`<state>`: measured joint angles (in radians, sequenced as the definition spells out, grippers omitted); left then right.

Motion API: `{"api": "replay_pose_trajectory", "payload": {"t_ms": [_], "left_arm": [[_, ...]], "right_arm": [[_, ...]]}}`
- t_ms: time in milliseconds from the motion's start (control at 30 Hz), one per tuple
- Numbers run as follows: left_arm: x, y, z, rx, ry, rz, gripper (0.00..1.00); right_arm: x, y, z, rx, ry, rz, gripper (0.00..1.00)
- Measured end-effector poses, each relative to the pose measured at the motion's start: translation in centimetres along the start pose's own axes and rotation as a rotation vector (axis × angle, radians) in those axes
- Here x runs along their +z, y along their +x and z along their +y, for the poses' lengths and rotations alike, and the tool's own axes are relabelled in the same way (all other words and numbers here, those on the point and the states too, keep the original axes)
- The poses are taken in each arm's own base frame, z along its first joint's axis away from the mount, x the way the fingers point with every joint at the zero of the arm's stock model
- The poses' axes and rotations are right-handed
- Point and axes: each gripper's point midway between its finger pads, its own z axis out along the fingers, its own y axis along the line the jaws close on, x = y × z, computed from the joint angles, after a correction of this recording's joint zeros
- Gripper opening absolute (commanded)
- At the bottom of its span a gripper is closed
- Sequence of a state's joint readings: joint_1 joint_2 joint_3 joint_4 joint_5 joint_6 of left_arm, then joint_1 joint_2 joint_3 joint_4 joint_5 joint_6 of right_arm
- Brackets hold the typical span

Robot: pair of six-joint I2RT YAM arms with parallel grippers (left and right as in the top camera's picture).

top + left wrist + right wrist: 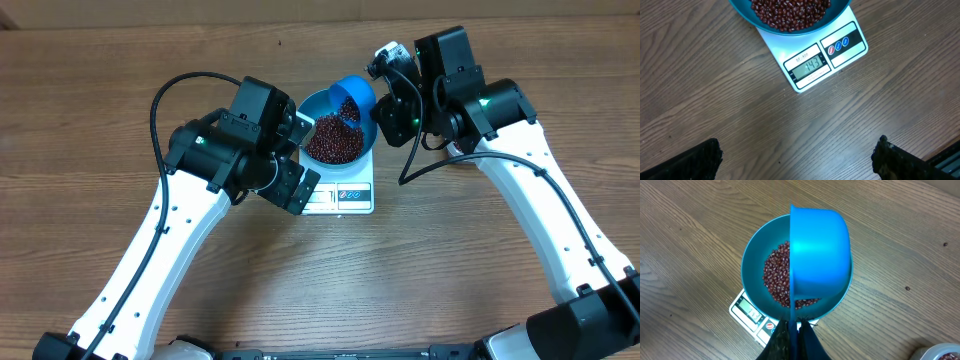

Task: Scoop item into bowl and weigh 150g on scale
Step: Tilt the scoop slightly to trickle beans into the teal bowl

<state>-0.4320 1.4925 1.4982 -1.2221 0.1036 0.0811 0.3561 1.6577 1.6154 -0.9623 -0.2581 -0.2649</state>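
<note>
The brown table [100,80] holds the white scale [815,60]. The blue bowl [752,265] sits on it. My right pincer [792,330] is squeezed tight on the scoop [820,250], tipped over the beans [333,140] in the bowl. My left pincer [797,157] is wide apart and empty, near the scale.

The blue bowl [840,11] sat on the white scale [785,47] and covered all but the scale's edge nearest the left gripper [797,162]. Dark red-brown beans [790,12] were heaped inside it. Along that bare edge ran the display [811,65], reading 143, and three round buttons [838,45] toward one corner. The scale rested on the wooden table [715,100]. The gripper's dark fingers [695,162] stood wide apart, holding nothing.
</note>
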Motion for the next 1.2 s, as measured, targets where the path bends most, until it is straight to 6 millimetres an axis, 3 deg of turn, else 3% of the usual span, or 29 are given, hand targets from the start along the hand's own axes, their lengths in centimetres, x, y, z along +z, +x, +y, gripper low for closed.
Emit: {"api": "replay_pose_trajectory", "payload": {"t_ms": [300, 1100, 1200], "left_arm": [[0.0, 0.01, 0.0, 0.0, 0.0, 0.0, 1.0], [0.0, 0.01, 0.0, 0.0, 0.0, 0.0, 0.99], [0.0, 0.0, 0.0, 0.0, 0.0, 0.0, 0.99]], "right_arm": [[-0.02, 0.73, 0.27, -0.016, -0.014, 0.029, 0.04], [0.0, 0.07, 0.12, 0.001, -0.007, 0.002, 0.04], [-0.03, 0.77, 0.51, -0.018, -0.028, 0.03, 0.04]]}}
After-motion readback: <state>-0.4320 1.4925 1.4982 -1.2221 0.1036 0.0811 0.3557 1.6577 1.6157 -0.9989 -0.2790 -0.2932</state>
